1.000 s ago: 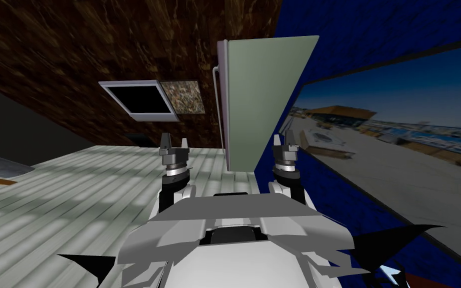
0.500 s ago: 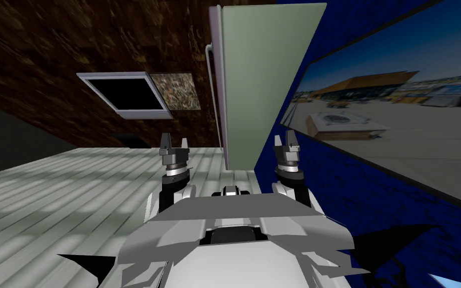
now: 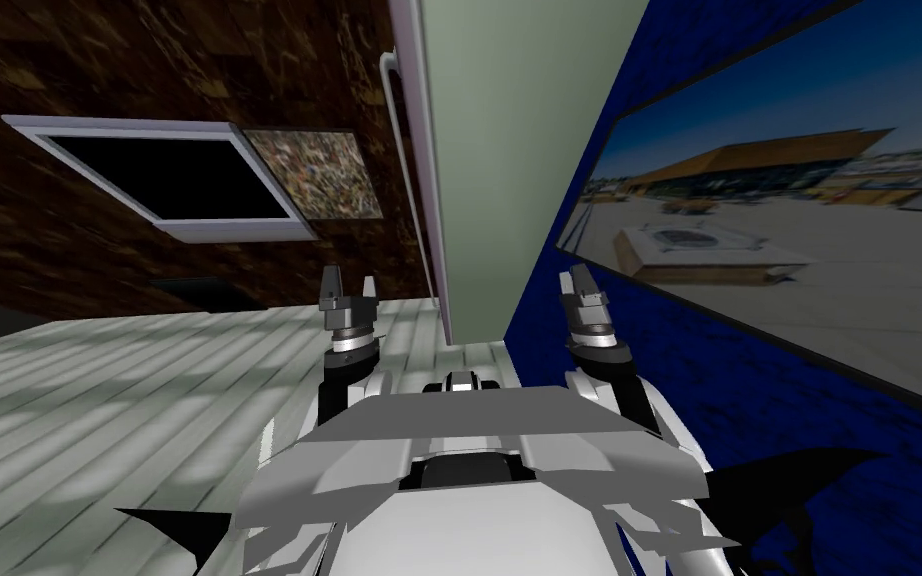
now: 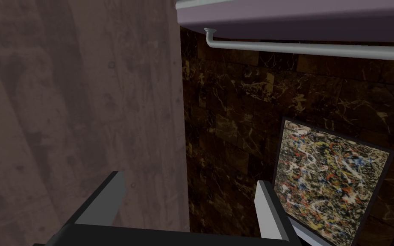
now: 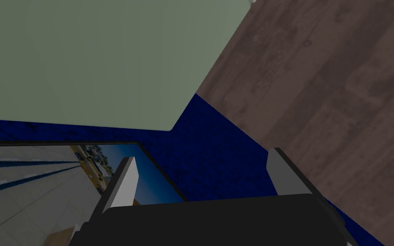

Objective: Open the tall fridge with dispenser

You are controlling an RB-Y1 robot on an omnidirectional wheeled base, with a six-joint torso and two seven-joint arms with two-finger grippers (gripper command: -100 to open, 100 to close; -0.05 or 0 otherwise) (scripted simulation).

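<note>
Upper centre of frame: fridge [image 3: 519, 150], long handle [image 4: 311, 48] running up its left edge, above left gripper [image 3: 349, 281], nearer one. It and right gripper [image 3: 580, 279] stand open, empty.

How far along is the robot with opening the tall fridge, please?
Done: the robot stands close to the fridge, its long handle ahead of the left gripper. In hand: nothing yet; both the left gripper and the right gripper have open, empty fingers, apart from the handle. Left: reach the handle, grip it and pull the door, which looks shut.
</note>
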